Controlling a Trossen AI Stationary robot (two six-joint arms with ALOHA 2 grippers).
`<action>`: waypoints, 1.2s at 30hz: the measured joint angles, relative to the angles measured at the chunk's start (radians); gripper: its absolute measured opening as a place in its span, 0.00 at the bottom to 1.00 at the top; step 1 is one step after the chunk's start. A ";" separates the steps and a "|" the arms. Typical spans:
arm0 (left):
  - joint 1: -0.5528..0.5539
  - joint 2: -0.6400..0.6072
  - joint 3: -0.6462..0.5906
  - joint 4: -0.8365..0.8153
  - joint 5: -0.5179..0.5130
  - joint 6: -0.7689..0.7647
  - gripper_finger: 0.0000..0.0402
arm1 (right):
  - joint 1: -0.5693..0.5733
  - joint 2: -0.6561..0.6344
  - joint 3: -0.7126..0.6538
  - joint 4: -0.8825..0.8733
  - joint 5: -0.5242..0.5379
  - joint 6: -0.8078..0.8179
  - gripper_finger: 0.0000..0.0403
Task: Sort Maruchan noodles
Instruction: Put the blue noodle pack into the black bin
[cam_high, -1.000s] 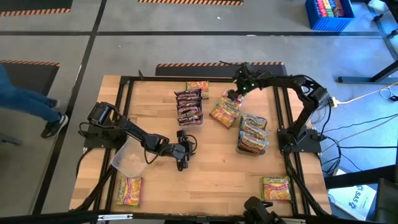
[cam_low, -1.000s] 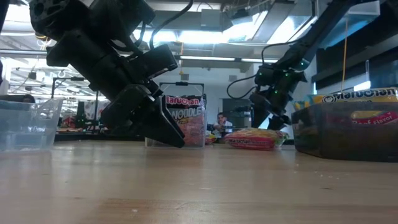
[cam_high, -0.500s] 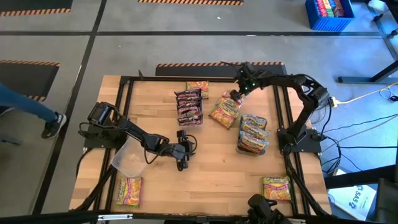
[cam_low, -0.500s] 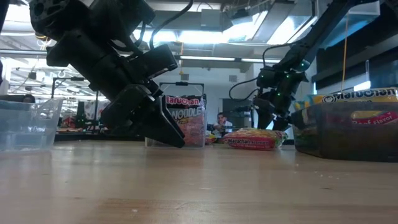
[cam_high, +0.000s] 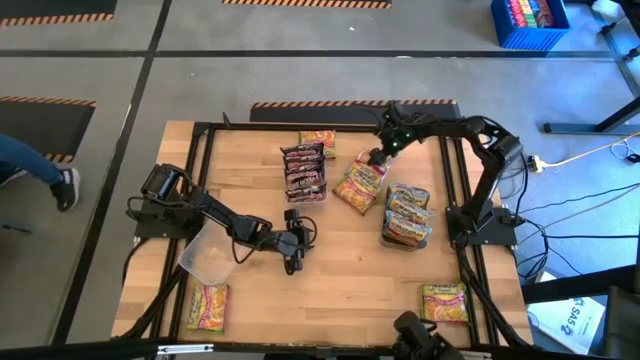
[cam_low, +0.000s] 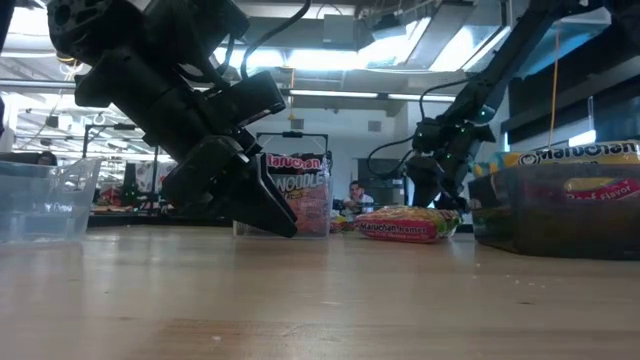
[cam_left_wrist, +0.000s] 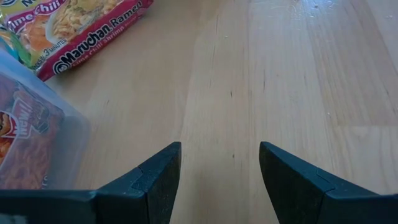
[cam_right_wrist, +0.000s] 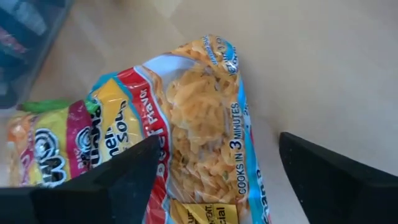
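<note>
Your right tool (cam_right_wrist: 214, 177) hangs wide open over the loose flat plastic ramen packets (cam_right_wrist: 186, 130) at the far middle of the wooden bench (cam_high: 350, 290), gripping nothing; the top one is light blue, a yellow-pink one under it. Expect them light, slick and crinkly, brittle noodle block inside. I'd pinch across the short width at a sealed edge, gently, one packet only. Left tool (cam_left_wrist: 217, 171) rests open and empty mid-bench, beside the clear plastic bin of dark maroon packets (cam_high: 304, 170).
</note>
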 joint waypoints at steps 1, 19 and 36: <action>0.000 0.000 0.000 0.000 0.000 0.000 0.53 | 0.000 0.001 0.000 0.001 -0.018 -0.003 0.78; 0.006 0.000 0.000 0.000 0.000 0.001 0.53 | 0.001 0.003 -0.003 -0.001 -0.104 -0.066 0.23; 0.006 0.000 0.000 0.000 0.000 0.001 0.53 | 0.002 -0.071 -0.006 -0.017 -0.023 -0.109 0.12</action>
